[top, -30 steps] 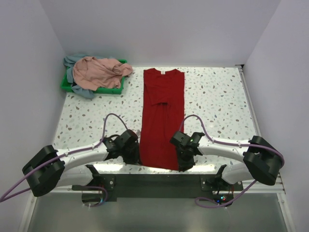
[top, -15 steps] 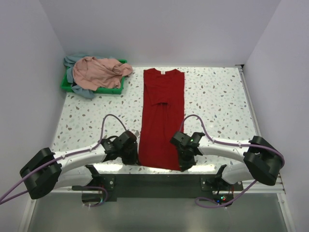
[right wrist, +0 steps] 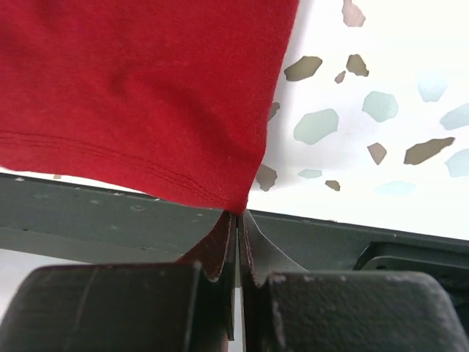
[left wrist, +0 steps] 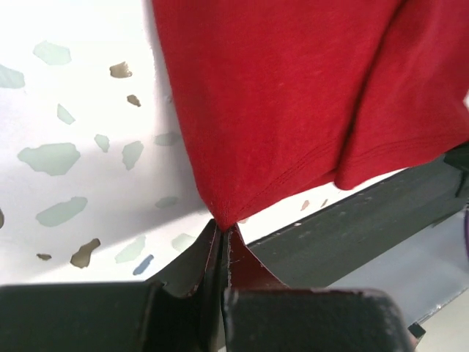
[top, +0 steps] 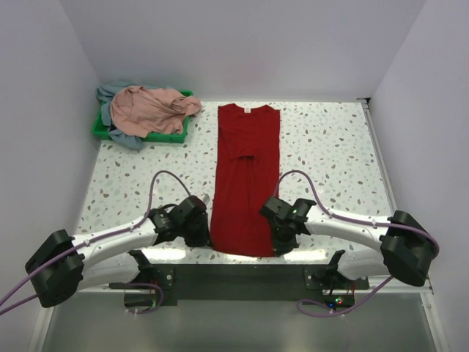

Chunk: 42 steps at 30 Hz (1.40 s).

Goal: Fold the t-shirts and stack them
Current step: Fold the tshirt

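Note:
The red t-shirt [top: 245, 176] lies as a long narrow strip down the middle of the table, collar at the far end. My left gripper [top: 203, 236] is shut on its near left hem corner [left wrist: 220, 218]. My right gripper [top: 281, 242] is shut on its near right hem corner [right wrist: 238, 205]. Both corners sit at the table's near edge. The dusty pink t-shirt [top: 150, 108] lies crumpled on top of the grey-blue t-shirt [top: 117, 132] in the green tray [top: 172, 136] at the far left.
The speckled white table [top: 330, 154] ends at a dark rail [top: 234, 271] by the arm bases. White walls close in the left, back and right sides.
Both grippers have risen slightly with the hem corners in them. The shirt's near end is about as wide as before. The tray's shirts have not moved.

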{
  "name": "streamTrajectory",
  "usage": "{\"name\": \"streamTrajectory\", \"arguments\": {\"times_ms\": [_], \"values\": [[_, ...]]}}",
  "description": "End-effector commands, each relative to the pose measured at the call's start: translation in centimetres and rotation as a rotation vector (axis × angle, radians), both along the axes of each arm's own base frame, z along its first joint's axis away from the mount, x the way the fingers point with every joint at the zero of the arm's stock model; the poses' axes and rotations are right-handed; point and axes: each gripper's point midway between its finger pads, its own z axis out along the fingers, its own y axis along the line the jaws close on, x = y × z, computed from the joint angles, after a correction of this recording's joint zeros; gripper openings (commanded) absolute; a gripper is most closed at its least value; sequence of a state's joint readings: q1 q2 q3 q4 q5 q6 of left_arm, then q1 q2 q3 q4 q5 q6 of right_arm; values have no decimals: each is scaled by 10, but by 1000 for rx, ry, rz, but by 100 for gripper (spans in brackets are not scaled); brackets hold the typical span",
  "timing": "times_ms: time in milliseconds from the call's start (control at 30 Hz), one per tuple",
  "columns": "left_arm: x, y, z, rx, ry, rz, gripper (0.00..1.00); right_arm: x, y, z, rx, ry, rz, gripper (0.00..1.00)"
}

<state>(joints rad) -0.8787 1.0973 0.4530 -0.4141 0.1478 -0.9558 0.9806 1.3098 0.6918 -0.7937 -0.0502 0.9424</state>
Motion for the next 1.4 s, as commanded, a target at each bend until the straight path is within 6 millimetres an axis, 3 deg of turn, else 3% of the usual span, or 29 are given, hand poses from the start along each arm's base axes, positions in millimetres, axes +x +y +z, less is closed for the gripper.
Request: {"name": "streamTrajectory", "arguments": {"times_ms": [0, 133, 367, 400, 533, 667, 800, 933, 1067, 1100, 1167, 1367], "values": [[21, -14, 35, -49, -85, 39, 0, 16, 8, 24, 34, -75, -29, 0], [34, -19, 55, -67, -139, 67, 0, 27, 10, 41, 36, -128, -52, 0], [61, -24, 75, -30, -231, 90, 0, 68, 7, 71, 49, -223, -116, 0], [68, -28, 84, -38, -257, 90, 0, 72, 7, 71, 53, -223, -121, 0], [93, -35, 89, -12, -284, 64, 0, 98, 2, 70, 44, -227, -145, 0], [129, -33, 96, -28, -321, 59, 0, 127, 5, 77, 23, -257, -125, 0], [161, -44, 109, -58, -372, 21, 0, 157, 3, 80, 3, -274, -130, 0], [193, -49, 102, -23, -374, -23, 0, 193, -2, 80, -6, -288, -157, 0], [230, -40, 103, -32, -384, 8, 0, 232, 1, 85, -8, -314, -157, 0], [238, -41, 103, -46, -382, 8, 0, 239, 0, 76, -26, -294, -155, 0], [253, -37, 104, -61, -390, 21, 0, 261, -4, 83, -31, -322, -170, 0], [287, -41, 94, -102, -385, 8, 0, 308, -14, 73, -54, -316, -208, 0]]}}
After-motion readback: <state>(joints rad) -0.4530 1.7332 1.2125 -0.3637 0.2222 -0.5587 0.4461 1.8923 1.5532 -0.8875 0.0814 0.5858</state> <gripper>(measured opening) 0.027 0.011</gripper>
